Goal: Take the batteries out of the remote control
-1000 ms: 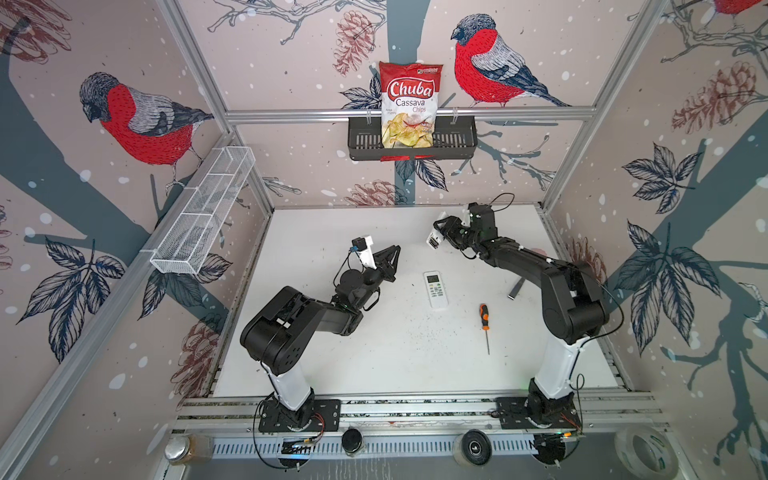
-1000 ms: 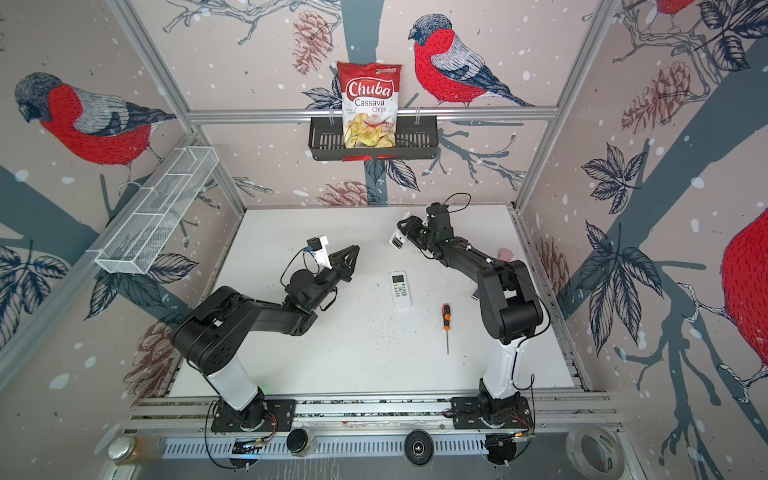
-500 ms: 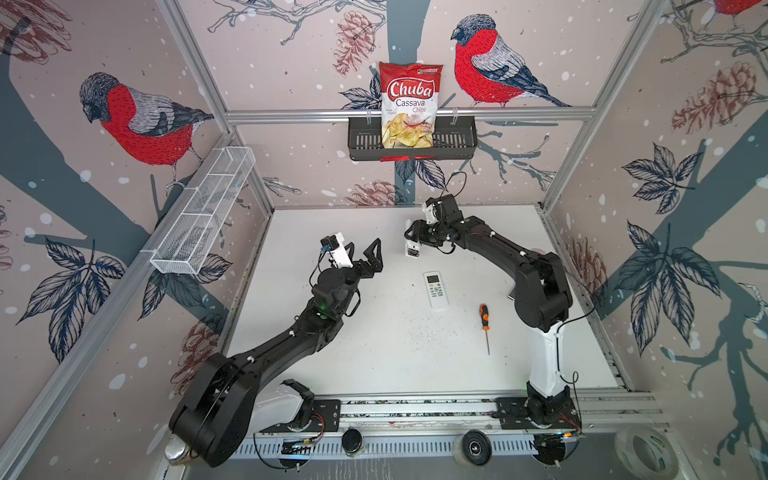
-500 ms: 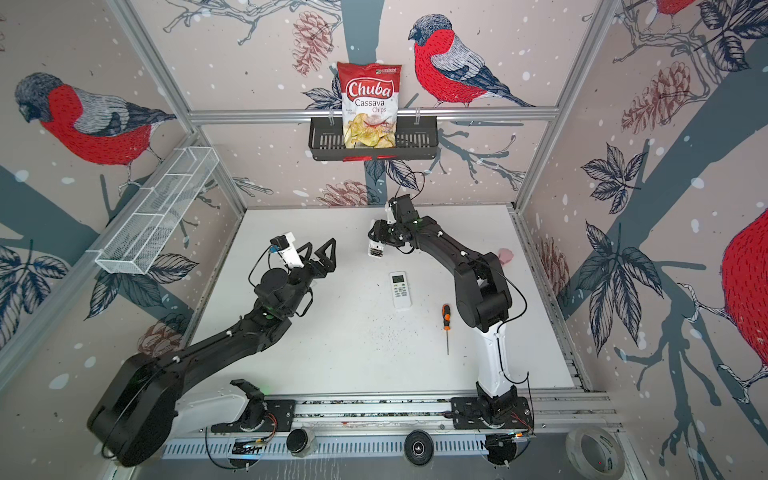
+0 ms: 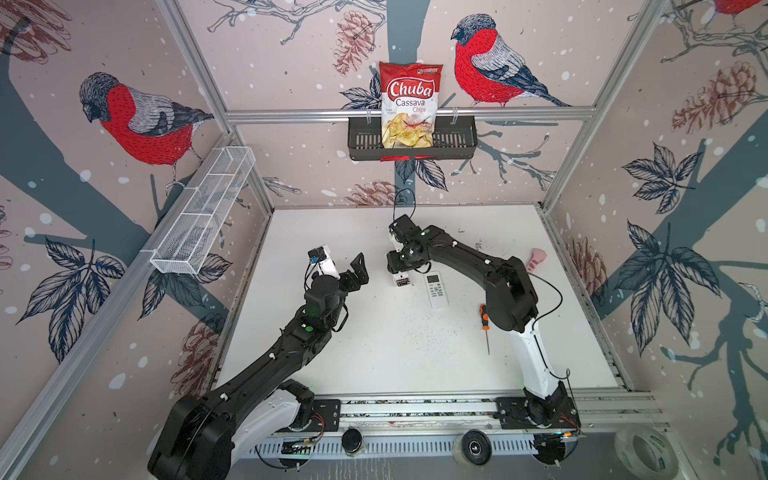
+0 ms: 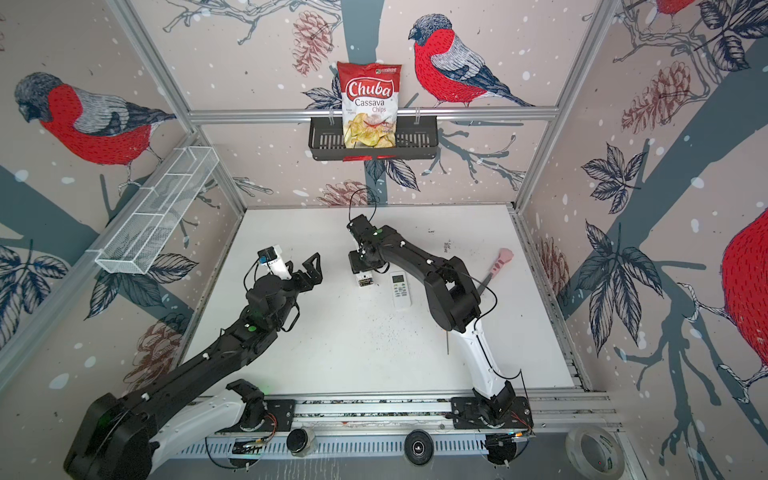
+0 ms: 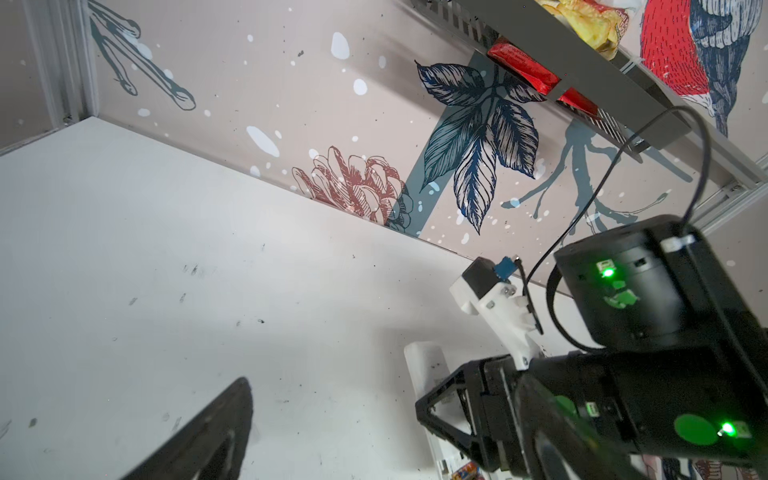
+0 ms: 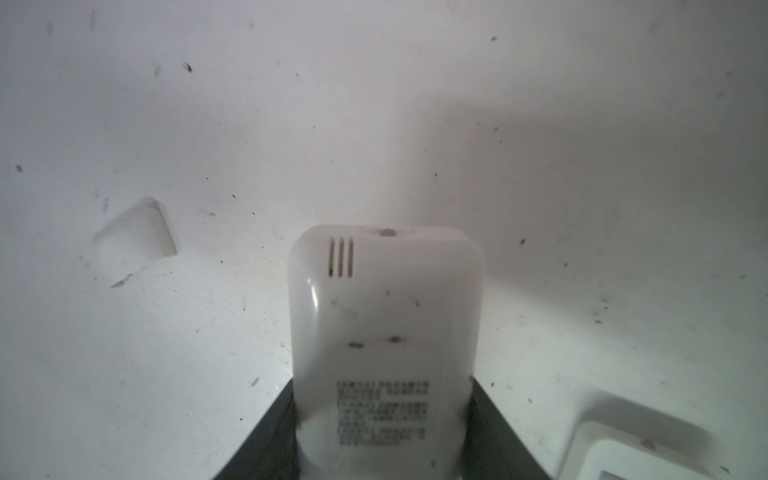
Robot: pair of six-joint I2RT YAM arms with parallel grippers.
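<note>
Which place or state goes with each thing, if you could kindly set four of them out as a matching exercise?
Things:
1. chip bag
2. screwdriver
3. left gripper
4. right gripper

Places or states:
A. shut on a white remote
B. lying on the table
C. in the black basket on the back wall
D. open, holding nothing

Pairs: 1-C, 2-B, 3-D, 4-A.
</note>
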